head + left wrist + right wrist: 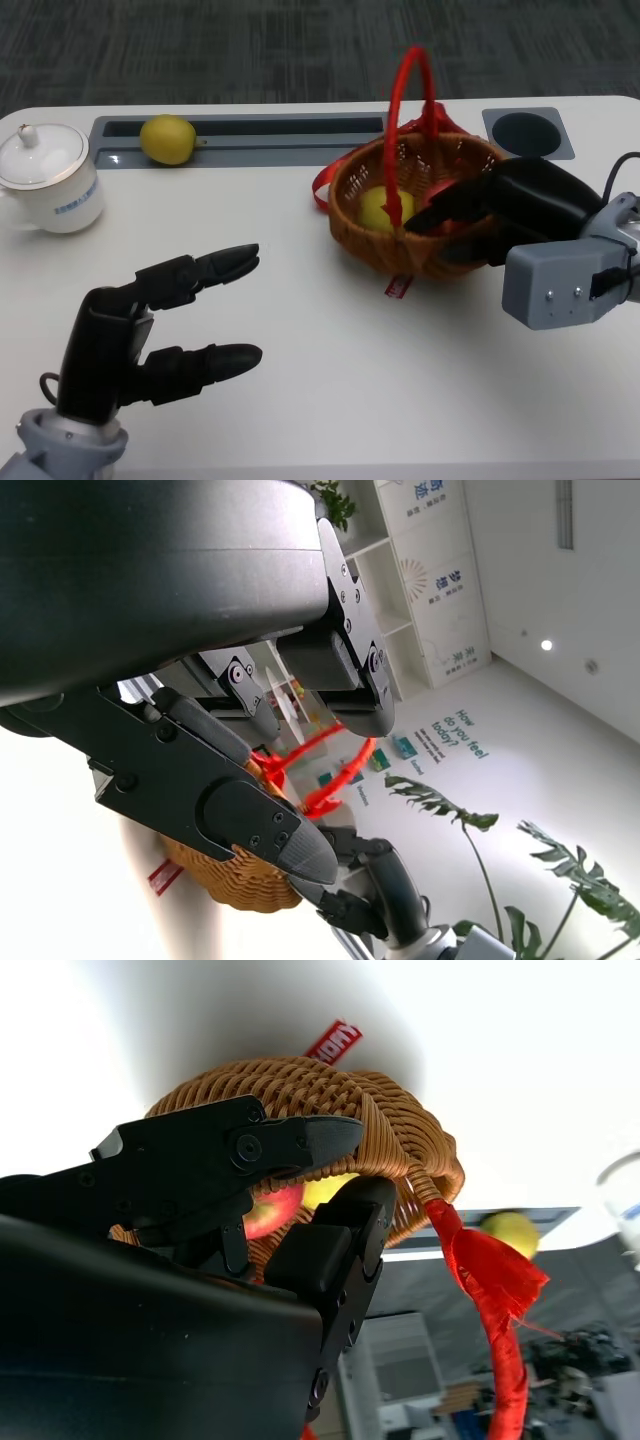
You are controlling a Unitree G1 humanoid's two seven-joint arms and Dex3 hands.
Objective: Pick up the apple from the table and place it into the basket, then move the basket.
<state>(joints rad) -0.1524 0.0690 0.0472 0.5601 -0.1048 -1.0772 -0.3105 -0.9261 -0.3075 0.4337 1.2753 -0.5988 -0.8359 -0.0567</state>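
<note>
Two robot hands are in your view. Your right robot hand (470,215) reaches over the near right rim of the basket (352,222), its fingers (300,1140) straddling the woven wall; whether they grip the rim or the apple you cannot tell. Your left robot hand (165,325) hovers over the near left of the table (330,350), fingers spread and holding nothing.

The basket is brown wicker with a tall red handle (410,95) and red ribbon. Inside it lies a yellow fruit (383,208) toward the left, and the apple (272,1210) just beside it, under your right fingers; the right wrist view shows it red shading to yellow.

Left of the basket you have a broad bare stretch of white table running to the near edge. Along the far side sits a grey recessed tray (300,135) with a lemon (168,139) resting on it, and a round dark recess (528,130) lies far right. A lidded white cup (45,178) stands at the far left.
</note>
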